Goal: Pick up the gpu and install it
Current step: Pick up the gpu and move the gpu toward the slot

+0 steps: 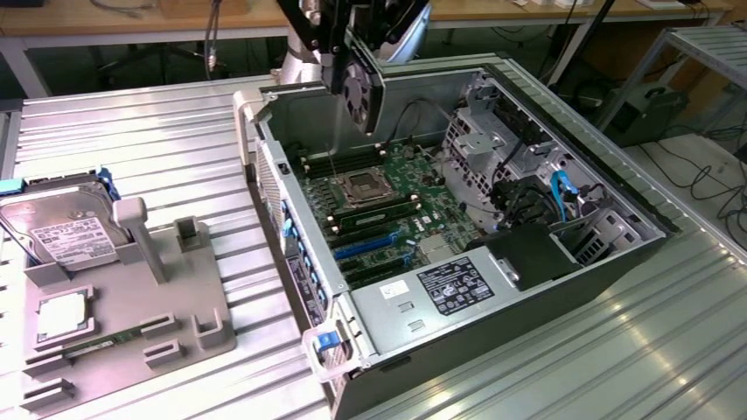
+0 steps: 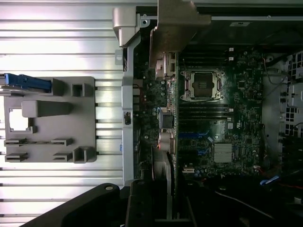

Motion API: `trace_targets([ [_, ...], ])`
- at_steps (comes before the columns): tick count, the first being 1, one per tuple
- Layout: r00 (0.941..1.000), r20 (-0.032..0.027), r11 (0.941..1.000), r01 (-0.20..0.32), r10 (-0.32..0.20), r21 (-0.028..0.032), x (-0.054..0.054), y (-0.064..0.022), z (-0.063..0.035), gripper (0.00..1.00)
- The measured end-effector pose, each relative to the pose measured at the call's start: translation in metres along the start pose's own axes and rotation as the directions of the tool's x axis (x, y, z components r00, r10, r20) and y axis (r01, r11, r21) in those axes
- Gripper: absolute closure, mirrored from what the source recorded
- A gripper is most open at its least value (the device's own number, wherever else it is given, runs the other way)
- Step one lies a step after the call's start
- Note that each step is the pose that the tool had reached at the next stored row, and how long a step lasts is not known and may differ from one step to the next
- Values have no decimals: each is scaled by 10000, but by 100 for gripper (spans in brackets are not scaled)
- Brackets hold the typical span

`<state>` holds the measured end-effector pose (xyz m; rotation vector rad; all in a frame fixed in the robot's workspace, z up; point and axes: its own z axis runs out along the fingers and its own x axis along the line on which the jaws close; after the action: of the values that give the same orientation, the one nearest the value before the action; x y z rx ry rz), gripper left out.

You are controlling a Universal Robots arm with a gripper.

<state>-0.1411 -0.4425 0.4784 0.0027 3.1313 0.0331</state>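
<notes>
The gpu (image 1: 366, 94) hangs on edge above the open computer case (image 1: 607, 254), over the case's far wall, its black round fan facing the exterior view's left. My gripper (image 1: 353, 54) is shut on its upper edge. In the wrist view the gpu (image 2: 168, 127) appears edge-on as a thin strip with its silver end bracket (image 2: 177, 21), over the motherboard (image 2: 227, 123) beside the processor socket (image 2: 201, 86). The gripper fingers (image 2: 142, 203) clamp it from both sides. Blue expansion slots (image 1: 371, 247) lie on the motherboard (image 1: 391, 197) below, nearer the camera.
A grey parts fixture (image 1: 129, 297) sits on the ribbed metal table at the exterior view's left, holding a silver hard drive (image 1: 65, 232), a processor (image 1: 61, 317) and a green memory stick (image 1: 111, 343). Drive cages and cables (image 1: 548, 201) crowd the case's right side.
</notes>
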Motion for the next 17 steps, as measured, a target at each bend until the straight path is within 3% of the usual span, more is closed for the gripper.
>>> trace_targets([
  [17, 10000, -1, 10000, 0, 0, 0, -241, 0, 13, 72],
])
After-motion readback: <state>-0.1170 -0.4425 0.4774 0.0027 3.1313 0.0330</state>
